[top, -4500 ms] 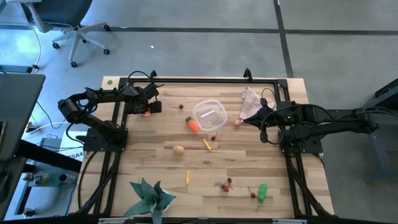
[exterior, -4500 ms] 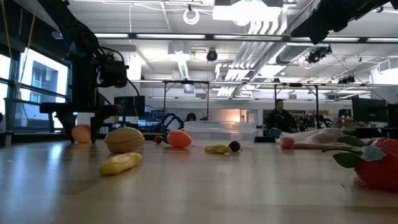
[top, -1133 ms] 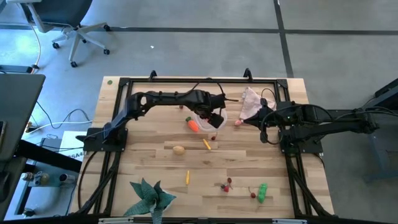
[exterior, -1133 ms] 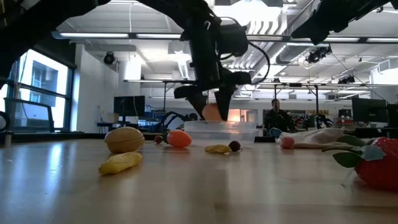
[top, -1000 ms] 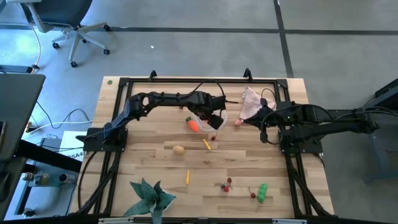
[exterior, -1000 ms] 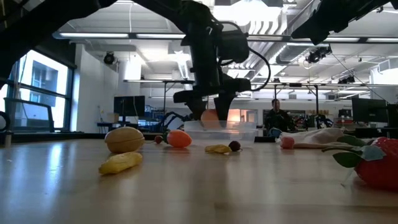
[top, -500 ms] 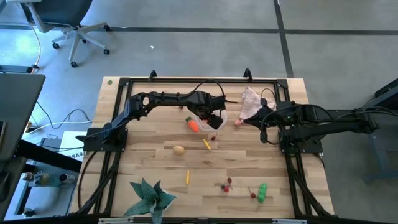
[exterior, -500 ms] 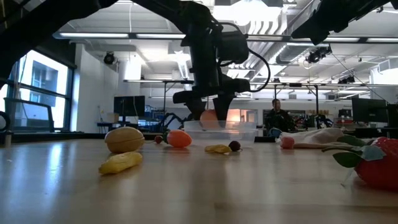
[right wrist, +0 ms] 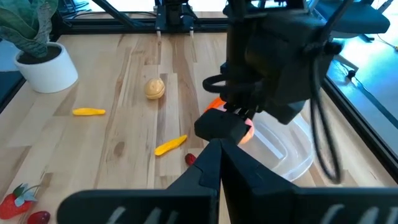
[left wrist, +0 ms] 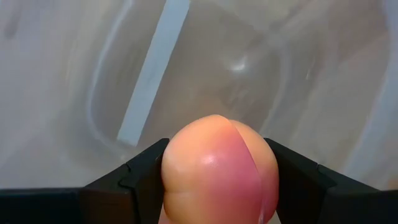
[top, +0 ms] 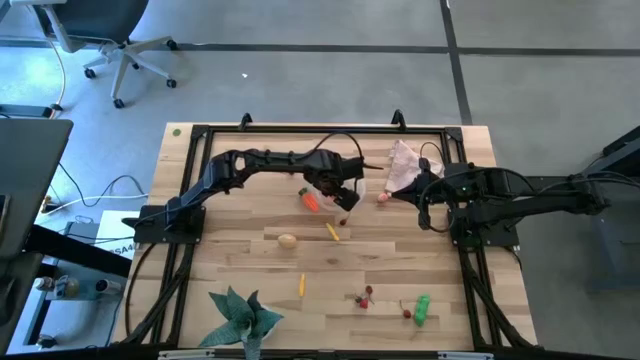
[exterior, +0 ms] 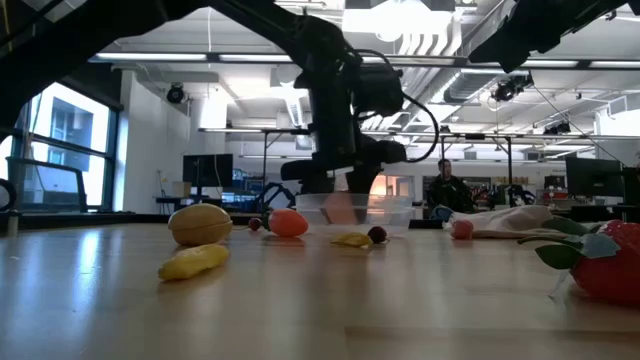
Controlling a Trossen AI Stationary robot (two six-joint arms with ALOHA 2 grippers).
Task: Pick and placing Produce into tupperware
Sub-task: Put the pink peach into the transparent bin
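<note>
Tabletop [top: 240, 260]: light wood, black frame round it. L arm reaches across the far half to the centre; R arm waits at the right side, its end effector [top: 425, 205] closed, fingers together, holding nothing, near a cloth [top: 402, 160]. Plant [top: 243, 315] at the near-left edge. Tupperware [right wrist: 283, 146]: clear, centre-far of tabletop, mostly under the L arm in the high view. L end effector [left wrist: 217, 180] is over the tupperware's opening, fingers clamped on a peach [left wrist: 219, 167], pink-orange, one finger each side; whether the peach touches the tub floor cannot be told. Loose produce outside the tub: carrot [top: 309, 200] just left of it; potato [top: 287, 240] nearer the front; green pepper [top: 422, 308] front-right; yellow stick [top: 332, 232] near the tub, a second yellow stick [top: 301, 286] further front; cherries [top: 364, 297] front-centre.
</note>
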